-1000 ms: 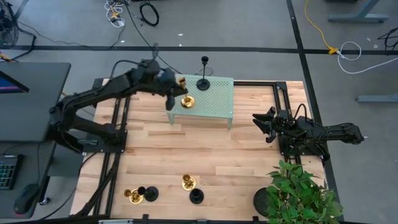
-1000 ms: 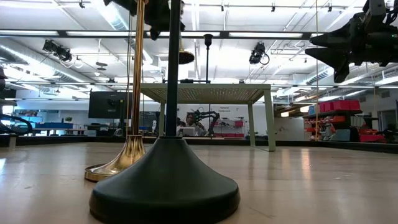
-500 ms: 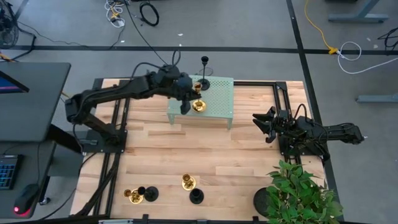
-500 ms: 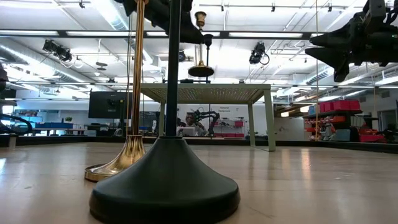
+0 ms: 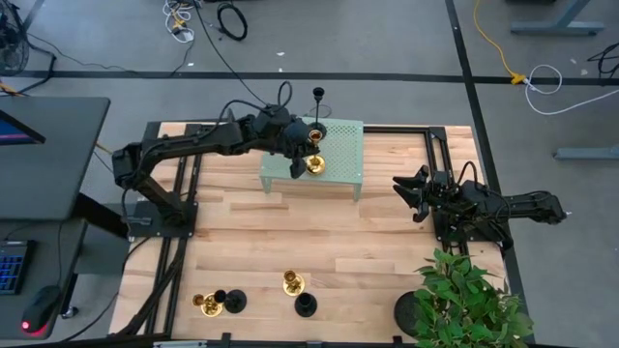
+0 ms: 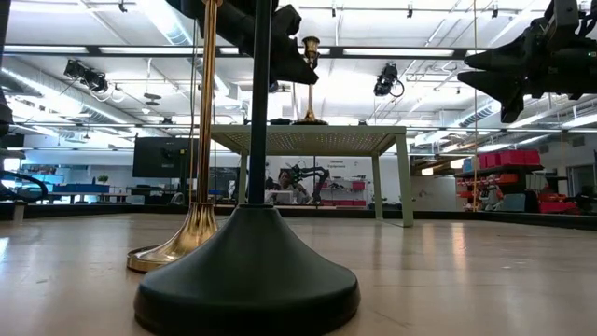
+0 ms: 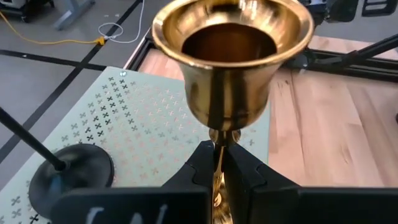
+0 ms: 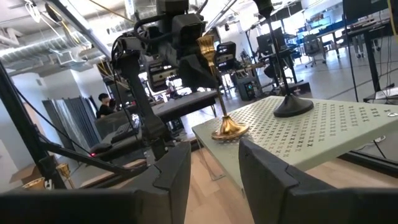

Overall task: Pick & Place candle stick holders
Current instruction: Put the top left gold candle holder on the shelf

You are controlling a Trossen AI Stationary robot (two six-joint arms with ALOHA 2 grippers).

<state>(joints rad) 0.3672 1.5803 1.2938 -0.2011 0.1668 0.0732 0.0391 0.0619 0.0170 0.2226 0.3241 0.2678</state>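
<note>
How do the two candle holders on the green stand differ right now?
The brass holder is shiny gold; the black holder is matte dark. The brass one has its stem pinched in the left hand, while the black one stands free, untouched. The brass one sits nearer the stand's front edge, the black one at its back edge. Both are upright on the green stand, with round flared bases and thin stems.

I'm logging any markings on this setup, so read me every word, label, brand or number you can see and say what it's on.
None can be read.
Left gripper: faint pale marks on its housing, too blurred to read.
Brass candlestick holder, black candlestick holder, green perforated stand: no text, only a cross-shaped hole pattern.
Background room screens: too small to read.
</note>
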